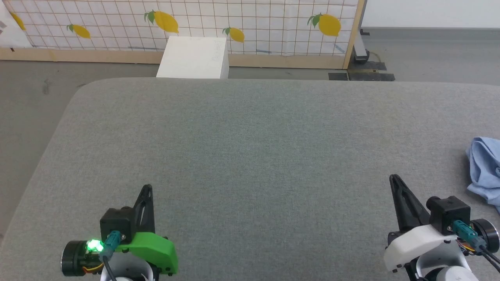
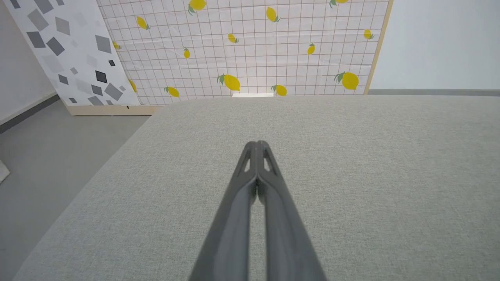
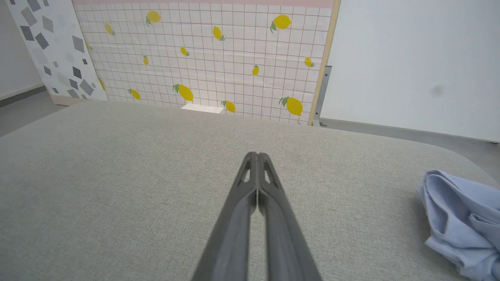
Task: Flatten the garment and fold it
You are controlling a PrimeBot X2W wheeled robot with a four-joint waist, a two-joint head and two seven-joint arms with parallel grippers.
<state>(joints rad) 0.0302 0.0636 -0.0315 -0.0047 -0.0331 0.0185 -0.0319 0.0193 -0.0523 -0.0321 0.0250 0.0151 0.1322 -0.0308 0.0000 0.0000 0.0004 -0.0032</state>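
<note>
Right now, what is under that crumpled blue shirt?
The garment lies bunched on the grey cushioned surface, at its right side. Its own folds hide anything else that might sit beneath it.

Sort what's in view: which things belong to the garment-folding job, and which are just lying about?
Job: garment, crumpled at the right edge of the grey padded surface; left gripper and right gripper, both shut.
Lying about: white box; lemon-print panel.

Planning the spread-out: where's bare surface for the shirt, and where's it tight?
Bare: the grey cushion top, from its far edge by the white box down to the left end effector and across to the right end effector. Crowded: just the right edge, where the crumpled garment lies, apart from the right end effector.
</note>
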